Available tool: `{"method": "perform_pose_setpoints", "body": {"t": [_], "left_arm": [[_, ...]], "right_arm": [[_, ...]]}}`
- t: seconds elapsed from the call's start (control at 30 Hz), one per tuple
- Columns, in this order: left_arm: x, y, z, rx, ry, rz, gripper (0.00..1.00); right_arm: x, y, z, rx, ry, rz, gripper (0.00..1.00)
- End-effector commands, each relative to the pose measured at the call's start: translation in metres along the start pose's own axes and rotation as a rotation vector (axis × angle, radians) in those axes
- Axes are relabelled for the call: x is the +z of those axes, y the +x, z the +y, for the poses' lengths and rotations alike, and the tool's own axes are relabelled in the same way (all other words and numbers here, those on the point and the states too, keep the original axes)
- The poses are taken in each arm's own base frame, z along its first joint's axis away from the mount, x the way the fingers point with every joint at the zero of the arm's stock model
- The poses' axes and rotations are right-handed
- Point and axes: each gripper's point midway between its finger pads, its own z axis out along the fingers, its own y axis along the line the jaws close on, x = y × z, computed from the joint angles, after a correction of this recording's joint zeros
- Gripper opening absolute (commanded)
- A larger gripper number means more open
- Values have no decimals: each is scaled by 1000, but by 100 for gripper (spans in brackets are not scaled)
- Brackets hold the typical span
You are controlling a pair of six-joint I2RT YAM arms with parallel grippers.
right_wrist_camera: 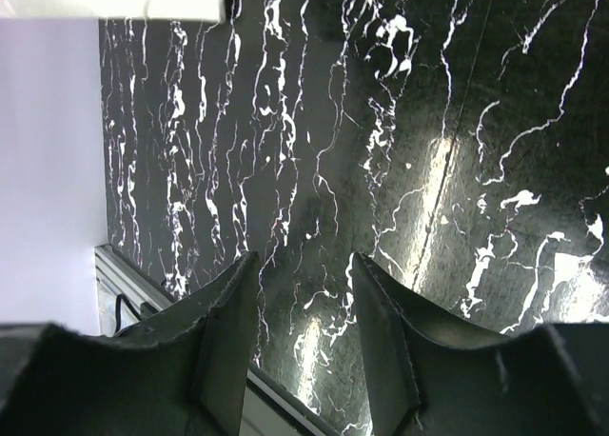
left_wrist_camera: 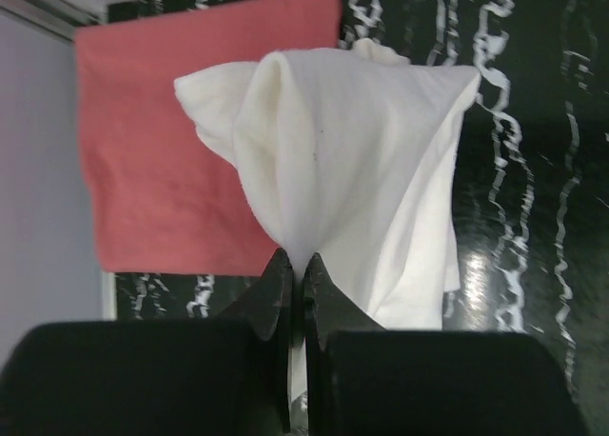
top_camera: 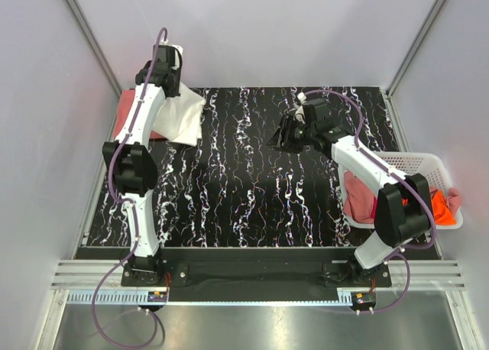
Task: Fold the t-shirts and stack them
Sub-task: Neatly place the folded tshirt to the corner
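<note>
Top cam overhead, wrist cams near table (top_camera: 244, 183)

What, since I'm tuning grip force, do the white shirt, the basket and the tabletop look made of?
White t-shirt: soft matte cloth, hanging in folds from the left gripper. Basket: stiff white plastic, probably, with moulded slats. Tabletop: glossy black marble-look, reflecting glare; stone or laminate unclear.

Left arm (top_camera: 136, 147) runs up the left side of the top view, elbow bent at mid-height, wrist at upper left. Left pincer (left_wrist_camera: 293, 265) has its jaws pressed together, pinching a fold of the cream-white t-shirt (left_wrist_camera: 362, 150). Right arm (top_camera: 367, 163) rises from lower right and angles toward upper centre. Right pincer (right_wrist_camera: 303, 257) slants down to the left, jaws apart.
</note>
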Motion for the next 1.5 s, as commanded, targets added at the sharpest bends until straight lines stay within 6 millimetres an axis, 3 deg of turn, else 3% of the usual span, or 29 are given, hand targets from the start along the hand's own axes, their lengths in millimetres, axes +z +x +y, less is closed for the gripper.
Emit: {"method": "perform_pose_setpoints", "body": {"t": [0.0, 0.13, 0.4, 0.5, 0.83, 1.03, 1.07, 1.2, 1.33, 1.37, 1.47], "left_arm": [[-5, -44, 45, 36, -146, -125, 0], [14, -44, 79, 12, -177, -139, 0], [42, -43, 94, 123, -219, -165, 0], [50, -41, 122, 135, -264, -174, 0], [43, -48, 151, 96, -280, -237, 0], [81, -18, 168, 144, -349, -201, 0], [96, -7, 171, 134, -361, -172, 0], [114, 15, 199, 60, -425, -126, 0], [124, 16, 205, -13, -362, -175, 0], [124, 12, 207, -28, -358, -190, 7], [129, 17, 216, -61, -369, -190, 12]], "right_arm": [[-10, -22, 27, -73, -75, -56, 51], [-9, -28, 30, -90, -83, -63, 51], [2, -38, 23, -111, -79, -57, 52], [5, -40, 19, -112, -73, -58, 52], [15, -42, 4, -96, -66, -52, 52], [17, -41, 3, -89, -78, -50, 52], [18, -41, 2, -89, -80, -50, 52], [20, -39, 0, -84, -80, -46, 52], [22, -40, -3, -75, -79, -43, 52], [23, -40, -4, -76, -78, -43, 53], [23, -42, -6, -73, -73, -47, 53]]}}
